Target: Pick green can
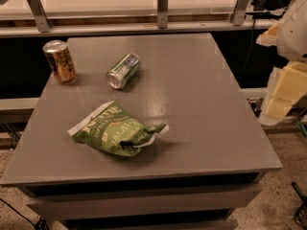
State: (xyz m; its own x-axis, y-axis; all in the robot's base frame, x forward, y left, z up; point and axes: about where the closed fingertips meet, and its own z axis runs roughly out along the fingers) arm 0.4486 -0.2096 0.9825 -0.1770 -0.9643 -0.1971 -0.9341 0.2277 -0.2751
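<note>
The green can [123,71] lies on its side on the grey table [201,104], towards the back left, with its silver end facing the front left. My gripper [282,94] hangs off the table's right edge, beyond the rim and far to the right of the can. It is cream-coloured and holds nothing that I can see.
A gold-brown can [60,61] stands upright at the table's back left corner. A green chip bag [115,132] lies front left of centre. A white counter with metal posts [163,6] runs behind the table. The floor drops away at the front and right edges.
</note>
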